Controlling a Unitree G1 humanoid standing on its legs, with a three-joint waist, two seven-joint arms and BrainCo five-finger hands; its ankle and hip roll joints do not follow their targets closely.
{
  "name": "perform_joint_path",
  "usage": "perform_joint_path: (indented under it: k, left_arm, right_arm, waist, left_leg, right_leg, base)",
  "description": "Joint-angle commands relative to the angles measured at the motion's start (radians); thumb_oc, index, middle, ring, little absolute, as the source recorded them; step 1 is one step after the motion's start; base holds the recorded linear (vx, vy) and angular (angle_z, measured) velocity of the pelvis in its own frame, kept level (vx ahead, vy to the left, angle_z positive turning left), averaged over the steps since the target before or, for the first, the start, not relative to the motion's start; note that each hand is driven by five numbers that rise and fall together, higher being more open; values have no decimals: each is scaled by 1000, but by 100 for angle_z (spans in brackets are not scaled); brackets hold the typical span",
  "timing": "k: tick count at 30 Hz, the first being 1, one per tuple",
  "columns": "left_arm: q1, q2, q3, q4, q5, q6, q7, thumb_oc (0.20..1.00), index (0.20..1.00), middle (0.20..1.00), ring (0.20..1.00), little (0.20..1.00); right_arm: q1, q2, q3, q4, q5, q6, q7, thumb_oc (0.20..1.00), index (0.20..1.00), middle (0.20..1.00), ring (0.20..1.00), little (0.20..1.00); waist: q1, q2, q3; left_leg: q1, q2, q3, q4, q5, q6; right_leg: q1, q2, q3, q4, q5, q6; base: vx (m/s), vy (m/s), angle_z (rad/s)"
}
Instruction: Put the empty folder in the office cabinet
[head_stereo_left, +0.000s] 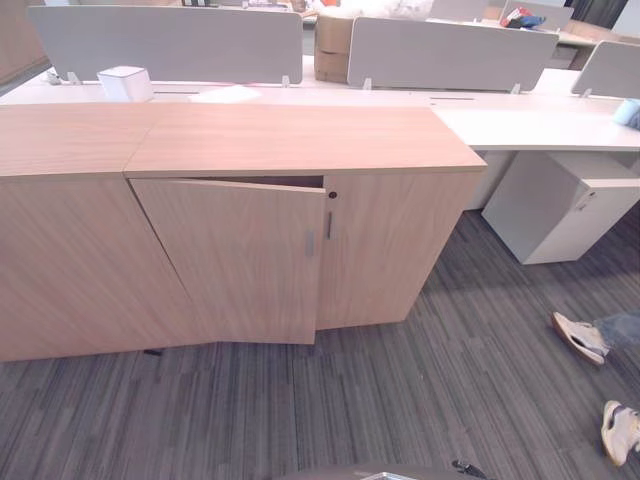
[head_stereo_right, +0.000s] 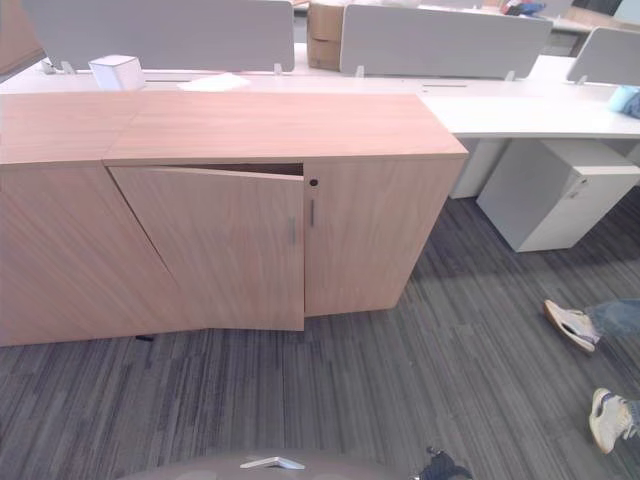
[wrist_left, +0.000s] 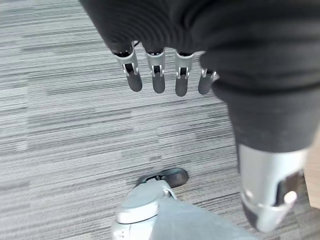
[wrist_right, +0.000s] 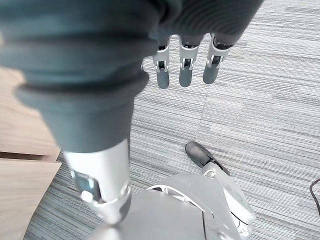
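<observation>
Cabinet (head_stereo_left: 300, 215) in the left eye view: wood-grain laminate, flat top, two doors with slim metal pulls. Left door (head_stereo_left: 235, 258) stands ajar, swung a little outward; right door shut. No folder seen on the top or the carpet; the interior behind the ajar door is dark, so whether a folder lies inside cannot be told.

Right eye view: same scene. A person's shoes (head_stereo_right: 575, 325) rest on the carpet, off to the right-hand side.

Left wrist view: left hand (wrist_left: 157, 75) hangs over grey striped carpet (wrist_left: 60, 125), fingers straight and relaxed, nothing held.

Right wrist view: right hand (wrist_right: 182, 67) likewise slack, empty, cabinet's wood edge beside its wrist.

Judgement: scene fits either a folder already stowed with the door left ajar, or a door opened ahead of stowing. Any door handling should take the pull squarely; laminate is smooth and slippery.
</observation>
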Motion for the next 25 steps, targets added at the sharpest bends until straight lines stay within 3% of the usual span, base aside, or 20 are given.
perform_joint_path:
  k: [1,14,25]
  left_arm:
    - [-71,-52,-13,40,31,-14,1,1000,1000,1000,1000,1000]
    - [-123,-87,-79,8,11,-19,35,1000,1000,1000,1000,1000]
    - [-110,-68,-61,32,35,-17,37,1000,1000,1000,1000,1000]
  right_arm:
    - [-66,-49,42,31,-31,1,-9,1000,1000,1000,1000,1000]
    - [-84,-1,109,33,-76,10,-28,1000,1000,1000,1000,1000]
    - [-70,0,96,41,-52,5,-24,1000,1000,1000,1000,1000]
  waist:
    - [14,83,9]
    - [22,70,-12]
    - [19,72,-20]
  left_leg:
    - [-4,23,2,16,-8,-2]
    - [32,26,7,8,-29,3]
    - [50,29,10,5,-36,2]
  right_leg:
    - [9,128,-9,43,-81,-44]
    - [35,121,-7,37,-78,-31]
    - [46,125,-1,29,-79,-31]
  base:
    - [36,22,-9]
    - [22,8,-2]
    - [3,0,-1]
